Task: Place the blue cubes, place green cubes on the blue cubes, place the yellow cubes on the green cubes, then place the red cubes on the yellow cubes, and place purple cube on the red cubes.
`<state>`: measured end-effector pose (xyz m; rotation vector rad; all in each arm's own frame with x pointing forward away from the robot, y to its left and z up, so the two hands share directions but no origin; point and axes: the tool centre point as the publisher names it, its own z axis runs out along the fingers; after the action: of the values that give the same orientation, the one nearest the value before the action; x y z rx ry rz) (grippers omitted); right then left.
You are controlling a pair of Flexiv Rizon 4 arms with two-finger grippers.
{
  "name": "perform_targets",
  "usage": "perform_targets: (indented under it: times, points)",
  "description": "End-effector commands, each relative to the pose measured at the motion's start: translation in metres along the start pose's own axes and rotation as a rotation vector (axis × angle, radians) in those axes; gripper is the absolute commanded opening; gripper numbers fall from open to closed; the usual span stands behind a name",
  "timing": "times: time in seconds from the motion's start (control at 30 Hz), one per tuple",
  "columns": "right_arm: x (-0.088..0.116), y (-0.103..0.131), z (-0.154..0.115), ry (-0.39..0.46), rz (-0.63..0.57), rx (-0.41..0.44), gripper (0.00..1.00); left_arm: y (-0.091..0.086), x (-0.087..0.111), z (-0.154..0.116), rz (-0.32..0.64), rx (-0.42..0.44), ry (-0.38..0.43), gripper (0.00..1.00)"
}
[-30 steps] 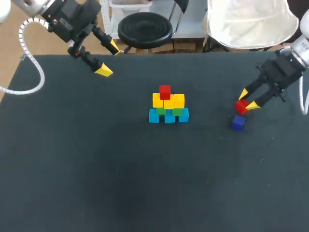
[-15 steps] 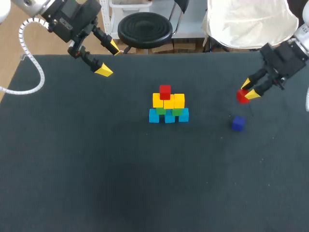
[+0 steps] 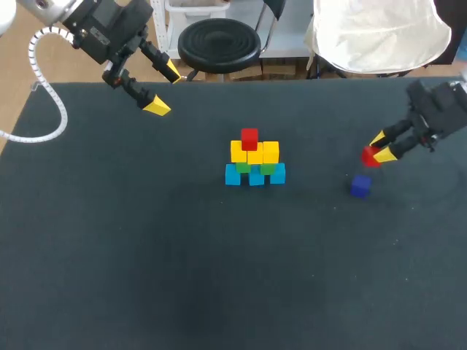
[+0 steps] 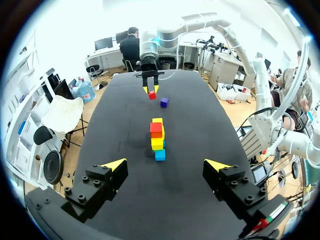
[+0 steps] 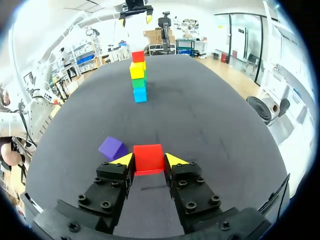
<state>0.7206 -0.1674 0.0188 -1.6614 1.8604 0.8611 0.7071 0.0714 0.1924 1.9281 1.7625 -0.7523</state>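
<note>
A stack (image 3: 255, 159) stands mid-table: three blue cubes at the base, green cubes on them, three yellow cubes above, one red cube (image 3: 249, 138) on top. My right gripper (image 3: 381, 146) is shut on a second red cube (image 3: 370, 156), held above the table at the right; in the right wrist view that red cube (image 5: 148, 158) sits between the yellow tips. A purple cube (image 3: 360, 187) lies on the table just below and left of it, also seen as the purple cube (image 5: 112, 148) beside the right fingers. My left gripper (image 3: 163, 89) hangs open at the back left, far from the stack (image 4: 157, 140).
The black table (image 3: 146, 255) carries nothing else; wide bare cloth lies in front of and to both sides of the stack. The table's back edge runs just behind my left gripper.
My right gripper has lifted the red cube off the table beside the purple cube and carried it up and slightly right. The left arm has kept still.
</note>
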Motion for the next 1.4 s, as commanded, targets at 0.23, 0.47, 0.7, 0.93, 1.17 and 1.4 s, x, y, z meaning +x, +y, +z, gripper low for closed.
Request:
perform_targets:
  times: [0.23, 0.47, 0.7, 0.93, 1.17, 1.4]
  points:
    - [0.001, -0.006, 0.008, 0.038, -0.001, -0.035, 0.0, -0.001, 0.001, 0.0, 0.003, -0.002, -0.002, 1.0]
    - [0.01, -0.006, 0.007, 0.095, -0.035, -0.006, 0.09, -0.001, 0.001, 0.0, 0.003, -0.002, -0.002, 1.0]
    - [0.012, -0.005, 0.01, 0.114, -0.047, 0.029, 0.34, -0.001, 0.001, 0.0, 0.003, -0.002, -0.002, 1.0]
    - [0.022, -0.004, 0.012, 0.183, -0.033, 0.091, 0.38, -0.001, 0.001, 0.0, 0.003, -0.002, -0.002, 1.0]
    - [0.024, -0.001, 0.004, 0.166, -0.03, 0.119, 0.71, -0.001, 0.001, 0.0, 0.003, -0.002, -0.002, 1.0]
    - [0.025, -0.003, 0.002, 0.106, -0.083, 0.104, 1.0, -0.001, 0.001, 0.0, 0.003, -0.002, -0.002, 1.0]
